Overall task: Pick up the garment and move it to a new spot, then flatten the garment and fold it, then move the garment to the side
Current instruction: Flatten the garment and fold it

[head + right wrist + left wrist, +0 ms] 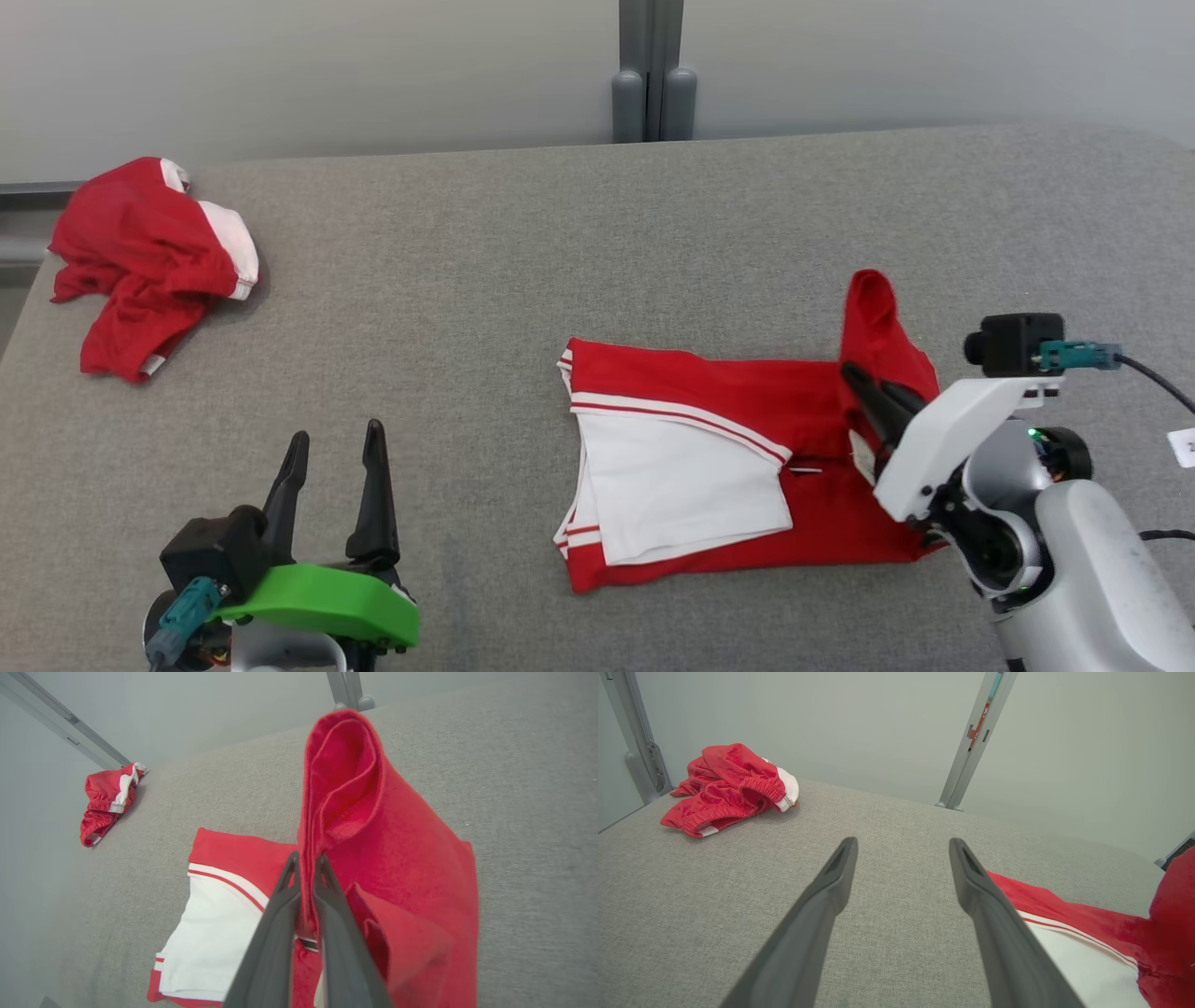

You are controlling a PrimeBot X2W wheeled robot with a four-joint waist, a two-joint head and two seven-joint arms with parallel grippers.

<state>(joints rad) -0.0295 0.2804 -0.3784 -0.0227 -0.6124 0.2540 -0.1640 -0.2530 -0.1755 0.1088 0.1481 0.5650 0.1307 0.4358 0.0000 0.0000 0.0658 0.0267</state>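
Note:
A red and white garment (709,467) lies partly folded on the grey table, right of centre. My right gripper (864,378) is shut on its right-hand red edge and holds that flap lifted, so the cloth stands up in a peak (873,294). In the right wrist view the fingers (327,896) pinch the raised red fold of the garment (373,826). My left gripper (338,448) stands open over bare table at the lower left, well apart from the garment. The left wrist view has its open fingers (840,872) with the garment (1087,933) at the lower right.
A second red and white garment (149,257) lies crumpled at the table's far left corner, also seen as a crumpled garment (731,788) and a crumpled garment (110,798). A grey post (652,70) stands behind the table (523,261). A white tag (1184,446) sits at the right edge.

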